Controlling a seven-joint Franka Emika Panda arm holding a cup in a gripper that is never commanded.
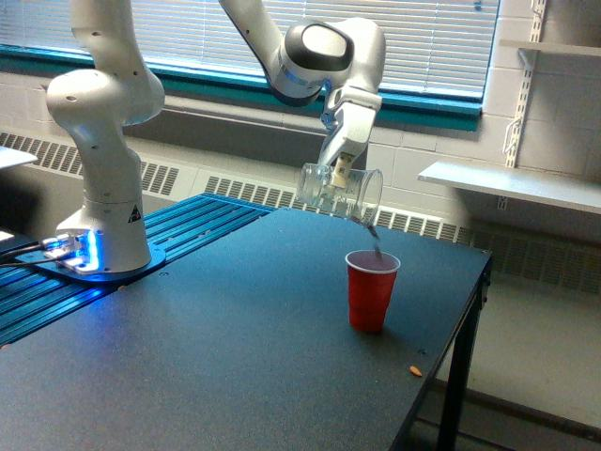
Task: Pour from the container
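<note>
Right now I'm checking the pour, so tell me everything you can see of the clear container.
The clear container is a see-through plastic cylinder with a wide rim, held in the air by the gripper and tipped far over, mouth down toward the exterior view's right. It looks almost empty; a thin dark stream runs from its lip into the red cup standing below on the table. Only the gripper touches it.

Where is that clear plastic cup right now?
In the exterior view, the clear plastic cup is held tipped in the gripper, just above and left of the red plastic cup on the dark table.
</note>
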